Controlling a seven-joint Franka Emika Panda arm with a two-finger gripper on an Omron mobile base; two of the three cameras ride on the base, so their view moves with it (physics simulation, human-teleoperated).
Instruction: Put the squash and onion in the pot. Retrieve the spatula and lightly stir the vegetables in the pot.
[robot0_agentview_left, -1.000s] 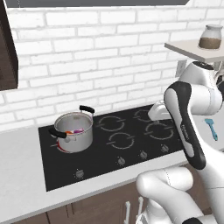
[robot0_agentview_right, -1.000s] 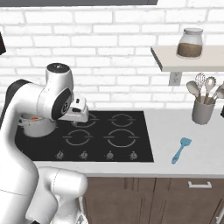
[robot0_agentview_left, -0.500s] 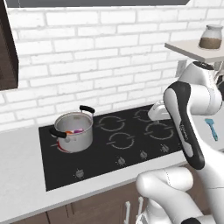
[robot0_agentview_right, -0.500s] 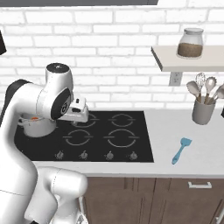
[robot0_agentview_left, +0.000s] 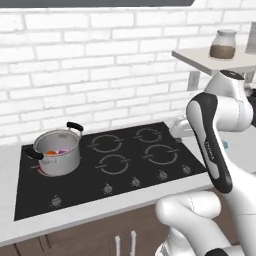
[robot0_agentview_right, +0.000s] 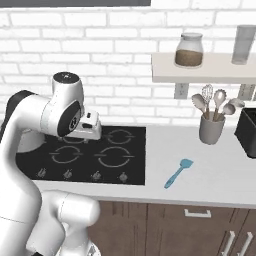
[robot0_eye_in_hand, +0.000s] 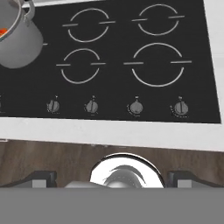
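Gripper (robot0_agentview_right: 90, 126) over the hob (robot0_agentview_right: 125, 165) — fingertips barely peeking up, jaws' state impossible to tell, pot (robot0_agentview_left: 56, 151) at the hob's left edge, cut off in the hand view, orange piece and onion (robot0_agentview_left: 62, 151) inside, spatula (robot0_agentview_right: 178, 172) on the bench near its front edge — right of the hob.

- The pot (robot0_agentview_left: 57, 151) stands on the front-left burner of the black cooktop (robot0_agentview_left: 120, 170); the other four burners are bare.
- The spatula (robot0_agentview_right: 178, 172) lies alone on the white counter (robot0_agentview_right: 210, 172), right of the cooktop, with open surface on all sides.
- Behind it, near the wall, stands a grey utensil holder (robot0_agentview_right: 211, 129).
- A shelf (robot0_agentview_right: 200, 67) overhangs the holder, closing the room above.
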